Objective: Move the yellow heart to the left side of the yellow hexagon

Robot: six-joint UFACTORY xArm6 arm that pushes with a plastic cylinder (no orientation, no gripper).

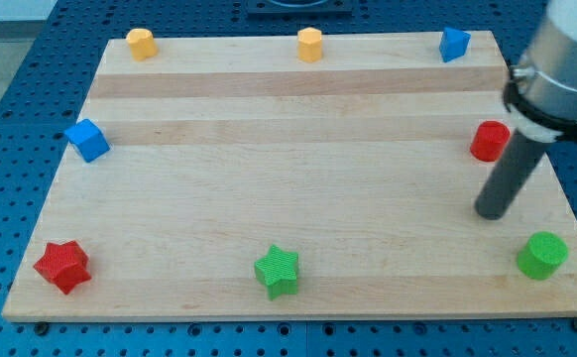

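Note:
The yellow heart (141, 43) sits at the board's top left corner. The yellow hexagon (310, 45) sits at the middle of the top edge, well to the right of the heart. My tip (490, 214) rests on the board at the view's right, below the red round block (489, 141) and up-left of the green round block (542, 255). It touches no block and is far from both yellow blocks.
A blue cube (87, 139) lies at the left edge and a blue block (454, 44) at the top right. A red star (62, 265) is at the bottom left and a green star (277, 271) at the bottom middle. The wooden board (288, 188) lies on a blue perforated table.

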